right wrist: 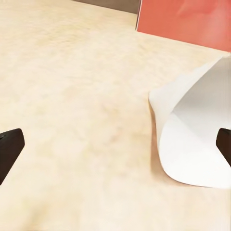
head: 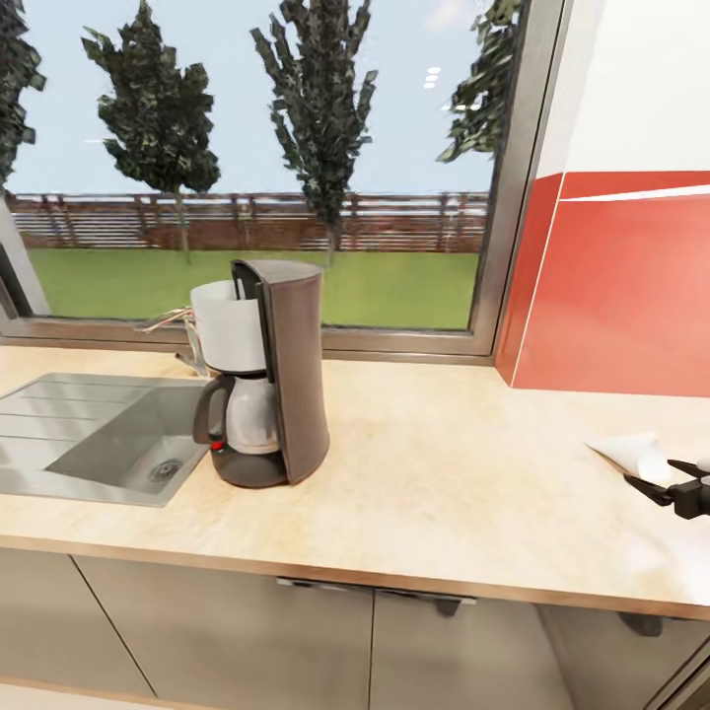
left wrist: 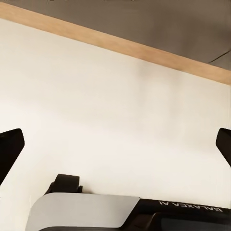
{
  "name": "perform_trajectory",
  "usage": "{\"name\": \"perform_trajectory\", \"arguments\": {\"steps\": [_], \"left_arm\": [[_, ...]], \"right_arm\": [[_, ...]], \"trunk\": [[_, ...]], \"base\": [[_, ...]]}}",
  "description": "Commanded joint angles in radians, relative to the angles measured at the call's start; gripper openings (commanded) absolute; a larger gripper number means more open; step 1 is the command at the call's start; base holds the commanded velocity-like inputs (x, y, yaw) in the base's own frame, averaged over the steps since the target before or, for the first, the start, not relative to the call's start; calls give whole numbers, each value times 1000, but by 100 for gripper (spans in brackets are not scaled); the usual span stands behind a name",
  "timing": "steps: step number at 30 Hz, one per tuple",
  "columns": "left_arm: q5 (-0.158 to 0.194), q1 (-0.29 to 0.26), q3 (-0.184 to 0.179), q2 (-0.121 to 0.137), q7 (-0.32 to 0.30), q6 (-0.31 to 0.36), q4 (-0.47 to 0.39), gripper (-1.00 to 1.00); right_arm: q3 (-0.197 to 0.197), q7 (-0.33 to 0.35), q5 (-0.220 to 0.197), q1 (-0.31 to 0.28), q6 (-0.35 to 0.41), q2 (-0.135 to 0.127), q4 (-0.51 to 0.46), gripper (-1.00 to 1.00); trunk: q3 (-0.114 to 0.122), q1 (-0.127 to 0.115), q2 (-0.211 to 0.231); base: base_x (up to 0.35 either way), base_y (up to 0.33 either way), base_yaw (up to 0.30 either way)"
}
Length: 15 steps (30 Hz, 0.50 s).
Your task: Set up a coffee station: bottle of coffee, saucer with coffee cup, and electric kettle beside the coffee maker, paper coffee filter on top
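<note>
A dark grey coffee maker (head: 281, 370) with a white basket and a glass carafe (head: 248, 416) stands upright on the beige countertop (head: 444, 473), just right of the sink. A white paper coffee filter (head: 631, 452) lies on its side on the counter at the far right. My right gripper (head: 663, 475) hovers open at the filter's near edge. In the right wrist view the paper coffee filter (right wrist: 192, 139) lies ahead of my right gripper (right wrist: 115, 149), close to one black fingertip (right wrist: 224, 144), with nothing held. My left gripper (left wrist: 115, 147) is open, facing a pale surface.
A steel sink (head: 108, 439) with a drainboard is set into the counter at the left, with a tap (head: 182, 330) behind it. A window (head: 266, 168) runs along the back and a red wall panel (head: 621, 286) stands at the back right. Cabinet doors (head: 237, 631) sit below.
</note>
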Motion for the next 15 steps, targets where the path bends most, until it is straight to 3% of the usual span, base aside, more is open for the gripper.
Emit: {"name": "perform_trajectory", "arguments": {"steps": [1,8,15], "left_arm": [[7,0,1,0,0,-1,-1,100],[7,0,1,0,0,-1,-1,100],[7,0,2,0,0,-1,-1,100]], "right_arm": [[-2,5,0,-1,8,0,-1,100],[0,5,0,-1,5,0,27,100],[0,5,0,-1,-14,0,52,100]], "trunk": [[-1,0,0],[-1,0,0],[-1,0,0]], "base": [[39,-21,0],[136,-65,0],[41,-17,0]]}}
